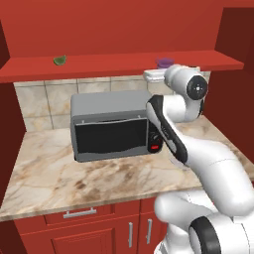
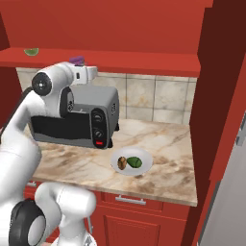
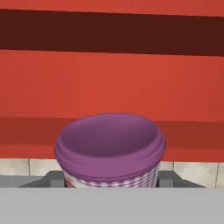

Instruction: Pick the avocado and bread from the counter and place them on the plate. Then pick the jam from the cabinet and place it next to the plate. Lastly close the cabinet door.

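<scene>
Jaws look clamped either side of the jam (image 3: 110,148), which sits dead centre between the two dark tips and right up against the hand, purple lid facing the camera. It's at the front edge of the cabinet shelf (image 1: 114,67), above the toaster oven (image 1: 111,124). Avocado (image 2: 135,162) and bread (image 2: 122,163) already sit on the plate (image 2: 144,156) on the worktop (image 2: 163,144), so I'd guess next is down towards there.
</scene>
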